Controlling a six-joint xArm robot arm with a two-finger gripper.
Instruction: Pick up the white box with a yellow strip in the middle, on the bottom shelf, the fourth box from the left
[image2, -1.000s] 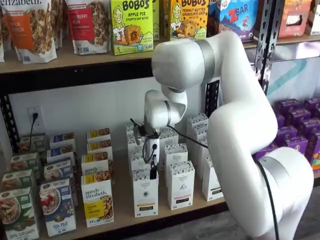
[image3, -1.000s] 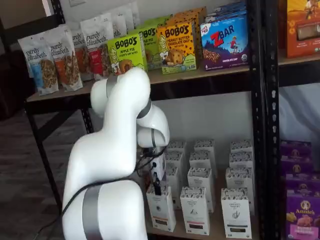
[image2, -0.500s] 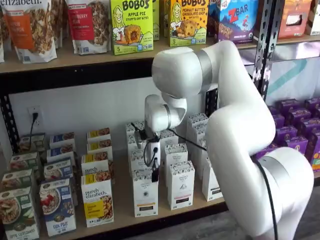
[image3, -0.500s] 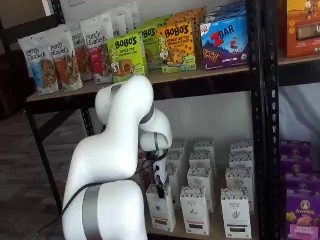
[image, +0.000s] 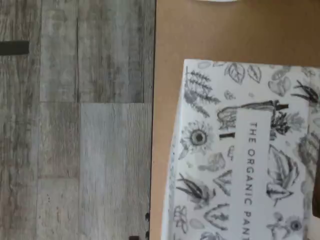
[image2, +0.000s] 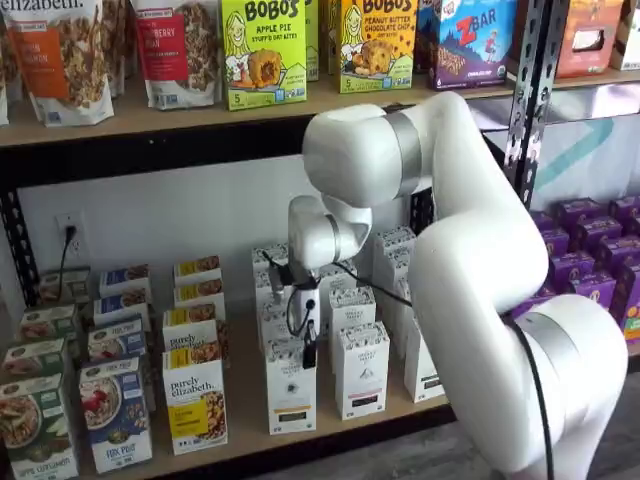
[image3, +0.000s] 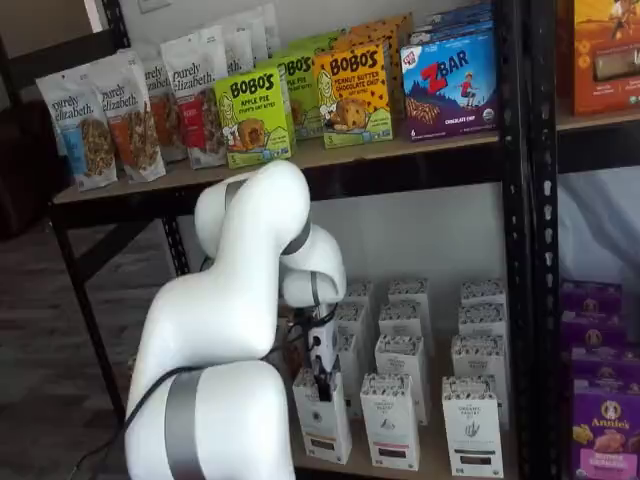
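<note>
The white box (image2: 291, 392) stands at the front of its row on the bottom shelf (image2: 245, 425), a tall white carton with a dark label strip low on its front. It shows in both shelf views (image3: 326, 428). My gripper (image2: 308, 350) hangs straight down at the box's top; only a black finger shows side-on, at the box's upper edge (image3: 321, 383). The jaws stand open and the box rests on the shelf. In the wrist view the box top (image: 240, 150) is close, with leaf drawings and printed words, on the tan board (image: 200, 30).
More white cartons (image2: 361, 372) stand right of and behind the target. Purely elizabeth boxes (image2: 195, 402) stand to its left, purple boxes (image2: 590, 270) far right. The upper board holds Bobo's boxes (image2: 262, 50). A black rack upright (image2: 535, 80) stands behind my arm. Grey plank floor (image: 75, 125) lies beyond the shelf edge.
The arm's upper joints have sunk a little and the gripper has come down slightly onto the top of the front white box. The boxes have not moved.
</note>
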